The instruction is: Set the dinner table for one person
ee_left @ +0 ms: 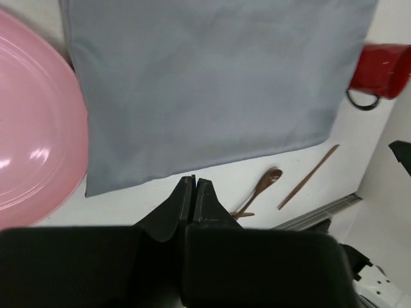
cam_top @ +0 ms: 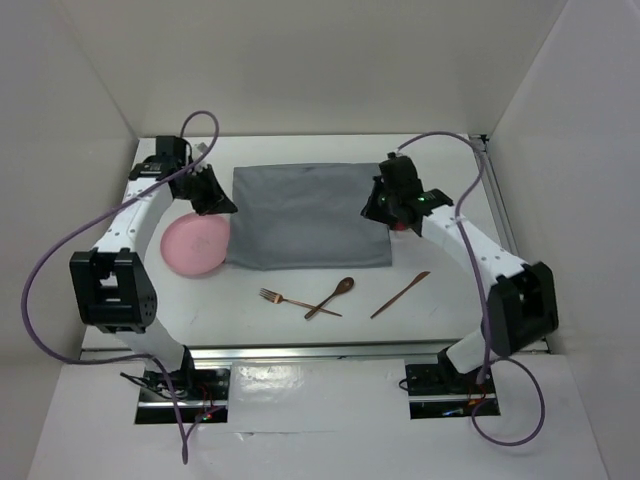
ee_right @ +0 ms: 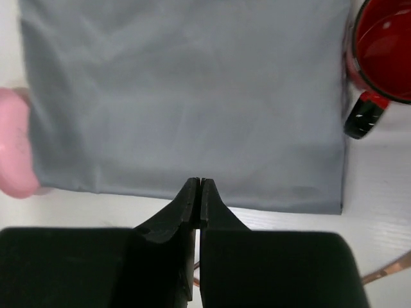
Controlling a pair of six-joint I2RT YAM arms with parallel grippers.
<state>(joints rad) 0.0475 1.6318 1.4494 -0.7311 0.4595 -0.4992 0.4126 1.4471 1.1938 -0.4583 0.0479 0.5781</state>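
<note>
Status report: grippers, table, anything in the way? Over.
Left gripper shut, empty; right gripper likewise. Dinner table: grey cloth flat, pink plate left, red mug right. Fork and spoon crossed.

- The top view looks down from high at 6 o'clock, facing 12 o'clock, over the whole worktop (cam_top: pixel 200 310).
- Both wrist views hang close above the grey cloth (ee_left: pixel 212 83), with the left tool (ee_left: pixel 194 186) and right tool (ee_right: pixel 200 186) at 6 o'clock.
- All three share the cloth and the pink plate (ee_left: pixel 32 128).
</note>
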